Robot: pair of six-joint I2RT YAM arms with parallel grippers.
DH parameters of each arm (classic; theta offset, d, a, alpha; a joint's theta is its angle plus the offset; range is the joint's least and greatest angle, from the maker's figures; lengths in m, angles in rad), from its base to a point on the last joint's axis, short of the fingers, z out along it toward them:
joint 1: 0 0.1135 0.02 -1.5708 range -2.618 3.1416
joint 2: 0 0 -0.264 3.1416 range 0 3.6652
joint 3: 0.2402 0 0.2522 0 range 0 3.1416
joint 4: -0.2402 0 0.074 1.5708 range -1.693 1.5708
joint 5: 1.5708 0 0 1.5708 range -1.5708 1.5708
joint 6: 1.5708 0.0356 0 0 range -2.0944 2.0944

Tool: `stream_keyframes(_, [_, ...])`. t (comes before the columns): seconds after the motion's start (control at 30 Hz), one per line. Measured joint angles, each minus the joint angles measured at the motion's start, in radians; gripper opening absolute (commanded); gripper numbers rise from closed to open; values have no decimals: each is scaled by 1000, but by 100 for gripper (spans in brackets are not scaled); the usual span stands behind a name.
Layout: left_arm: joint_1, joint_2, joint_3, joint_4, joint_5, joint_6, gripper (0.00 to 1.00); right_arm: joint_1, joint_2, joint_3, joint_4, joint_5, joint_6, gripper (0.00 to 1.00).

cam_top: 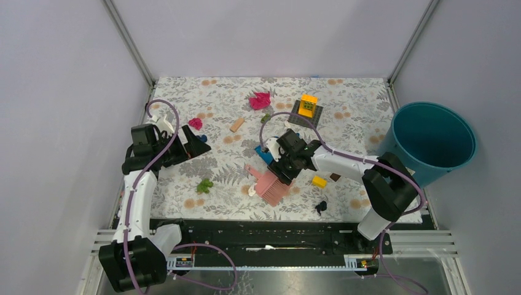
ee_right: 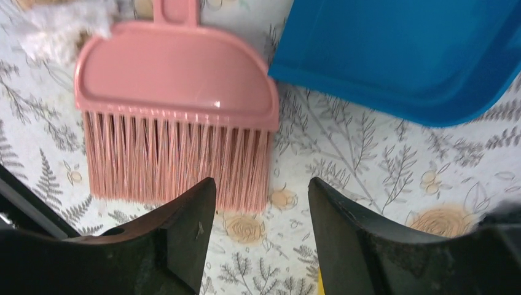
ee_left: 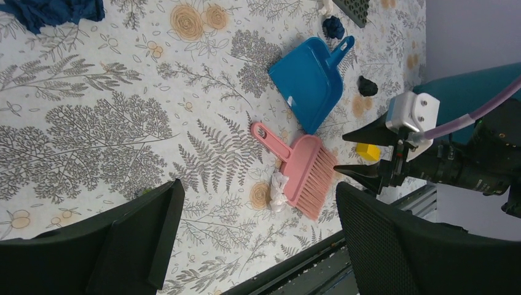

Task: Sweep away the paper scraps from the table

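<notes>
Hovers with right fingers [ee_right: 175,246] apart above pink brush [ee_right: 178,86] bristles by near edge of bench [cam_top: 184,95], blue dustpan [ee_right: 399,55] just beside. Holds left fingers [ee_left: 141,239] apart, empty, by left edge.

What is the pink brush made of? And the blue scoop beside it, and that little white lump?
The pink brush looks like smooth, slightly shiny plastic with a moulded rim; its bristles seem thin plastic strands. The blue scoop seems hard plastic too, glossy and even. The white lump looks like crumpled paper, matte and wrinkly, though thin film is possible.
</notes>
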Motion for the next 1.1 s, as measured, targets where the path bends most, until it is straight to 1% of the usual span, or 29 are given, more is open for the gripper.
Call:
stream_keyframes(0.1, [0, 3, -14, 4, 8, -8, 99, 0, -29, -49, -2, -3, -6, 60])
stream_keyframes(0.23, [0, 16, -14, 23, 13, -19, 98, 0, -29, -84, 2, -14, -10, 56])
stream_keyframes(0.33, [0, 27, -15, 29, 15, -26, 98, 0, -15, -85, 20, -19, -13, 53])
stream_keyframes(0.5, [0, 35, -30, 61, 37, -48, 98, 0, 26, -73, 43, -19, -14, 45])
stream_keyframes(0.57, [0, 35, -35, 77, 40, -60, 97, 0, 37, -66, 56, -18, -14, 35])
stream_keyframes(0.63, [0, 36, -40, 85, 42, -69, 96, 0, 41, -63, 67, -14, -12, 21])
stream_keyframes(0.7, [0, 48, -42, 95, 45, -77, 96, 0, 42, -63, 66, -16, -9, 10])
stream_keyframes(0.77, [0, 63, -43, 101, 45, -82, 95, 0, 40, -62, 60, -21, -13, 0])
stream_keyframes(0.9, [-10, 93, -43, 120, 45, -92, 93, 0, -5, -62, 15, -58, -17, 0])
stream_keyframes(1.1, [-70, 154, -43, 133, 46, -72, 90, 0, -143, -51, -53, -105, -65, 0])
